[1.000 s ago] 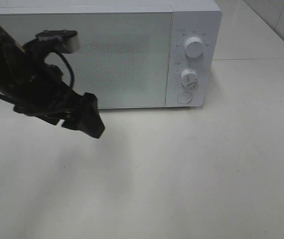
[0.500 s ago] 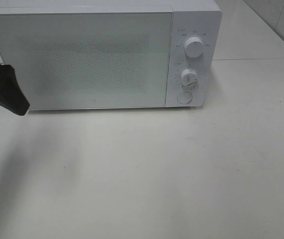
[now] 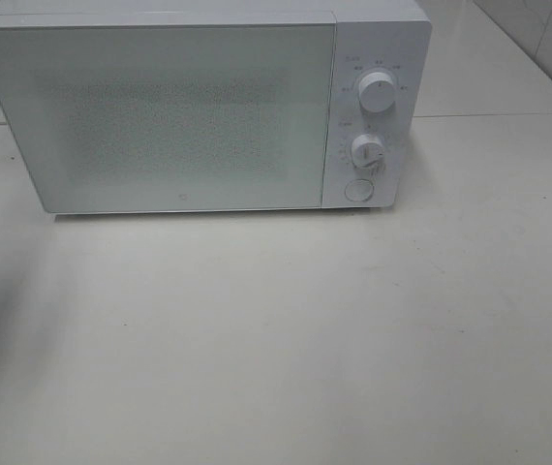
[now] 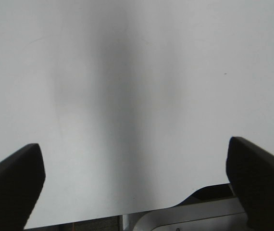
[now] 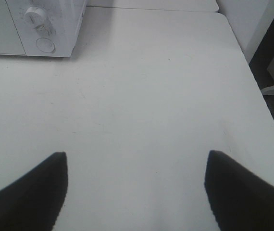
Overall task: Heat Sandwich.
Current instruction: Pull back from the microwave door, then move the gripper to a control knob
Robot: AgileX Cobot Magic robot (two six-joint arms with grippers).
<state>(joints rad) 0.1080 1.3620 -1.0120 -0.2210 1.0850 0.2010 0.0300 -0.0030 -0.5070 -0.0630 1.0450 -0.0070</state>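
The microwave [image 3: 199, 107] is sitting at the back of the worktop [image 3: 305, 339], towards the left. Its door [image 3: 160, 116] is filling the left and middle of the front, with the control panel [image 3: 392, 58] to its right. There the upper dial [image 3: 378, 92] is sitting above the lower dial [image 3: 367, 150], and a round button [image 3: 357, 190] below both. The left gripper [image 4: 134, 144] is hanging over the worktop near its edge, and the right gripper [image 5: 137, 155] is hanging over it well apart from the microwave.
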